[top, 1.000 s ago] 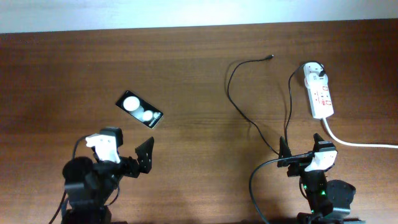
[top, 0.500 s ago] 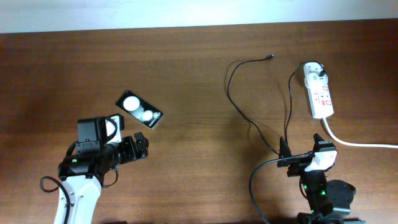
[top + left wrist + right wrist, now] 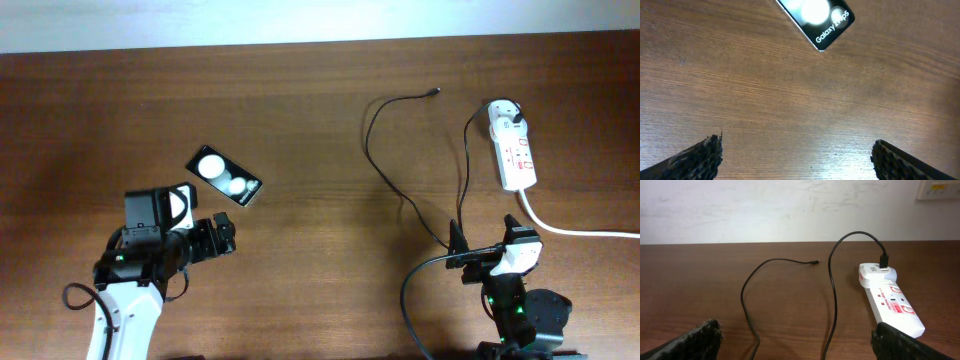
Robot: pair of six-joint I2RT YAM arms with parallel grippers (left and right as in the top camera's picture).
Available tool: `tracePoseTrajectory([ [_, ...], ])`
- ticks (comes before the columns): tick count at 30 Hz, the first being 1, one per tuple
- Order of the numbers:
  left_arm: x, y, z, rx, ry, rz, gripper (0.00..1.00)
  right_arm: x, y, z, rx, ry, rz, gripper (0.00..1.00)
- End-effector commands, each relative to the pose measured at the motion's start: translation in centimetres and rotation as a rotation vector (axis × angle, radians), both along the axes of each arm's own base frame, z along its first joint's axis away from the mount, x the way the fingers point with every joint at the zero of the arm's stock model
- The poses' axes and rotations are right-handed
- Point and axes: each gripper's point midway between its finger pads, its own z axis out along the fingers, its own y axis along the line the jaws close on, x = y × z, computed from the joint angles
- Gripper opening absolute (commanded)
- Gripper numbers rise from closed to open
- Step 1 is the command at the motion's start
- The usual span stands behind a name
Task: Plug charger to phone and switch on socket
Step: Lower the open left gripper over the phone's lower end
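Note:
The black phone (image 3: 225,176) lies flat on the left of the table, its glossy face showing two round reflections; its lower end shows in the left wrist view (image 3: 817,20). My left gripper (image 3: 215,238) is open and empty just below the phone, apart from it (image 3: 796,155). The thin black charger cable (image 3: 385,165) loops across the right side, its plug tip (image 3: 435,92) lying free, its white adapter (image 3: 506,112) in the white socket strip (image 3: 515,152). My right gripper (image 3: 480,255) is open and empty near the front edge, the cable (image 3: 832,295) and socket (image 3: 890,302) ahead of it.
The socket's thick white cord (image 3: 575,228) runs off to the right edge. A white wall borders the table's far edge (image 3: 790,205). Thicker black robot cables hang near both arm bases at the front.
My left arm came down and turned toward the phone, the gripper now pointing down over the wood just below it. The right arm, cable and socket have not moved.

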Motion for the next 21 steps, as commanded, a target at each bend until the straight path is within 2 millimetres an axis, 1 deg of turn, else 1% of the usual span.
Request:
tracePoseTrajectory([
  [1, 1.7, 0.5, 2.4, 0.017, -0.065, 0.021, 0.99, 0.0, 0.0, -0.2, 0.010, 0.002, -0.005, 0.99],
  [3, 2.5, 1.4, 2.8, 0.025, -0.049, 0.112, 0.99, 0.0, -0.1, -0.2, 0.010, 0.002, -0.005, 0.99],
  [6, 4.1, 1.2, 3.0, -0.005, -0.008, 0.157, 0.99, 0.0, -0.1, -0.2, 0.010, 0.002, -0.005, 0.99],
  [7, 5.3, 1.2, 3.0, -0.003, 0.027, 0.202, 0.99, 0.0, -0.1, -0.2, 0.010, 0.002, -0.005, 0.99],
  [8, 5.8, 1.2, 2.7, 0.001, 0.048, 0.218, 0.99, 0.0, 0.0, -0.2, 0.010, 0.002, -0.005, 0.99],
  [10, 7.2, 0.2, 2.0, 0.002, 0.085, 0.202, 0.99, 0.0, -0.1, -0.2, 0.010, 0.002, -0.005, 0.99],
  [13, 8.3, -1.5, 0.3, 0.006, 0.103, 0.153, 0.99, 0.0, -0.1, -0.2, 0.010, 0.002, -0.005, 0.99],
  [16, 8.3, -1.7, -1.0, 0.012, 0.140, 0.147, 0.99, 0.0, -0.1, -0.2, 0.010, 0.002, -0.005, 0.99],
  [21, 8.1, -1.7, -1.8, 0.008, 0.170, 0.166, 0.99, 0.0, -0.1, -0.2, 0.010, 0.002, -0.005, 0.99],
])
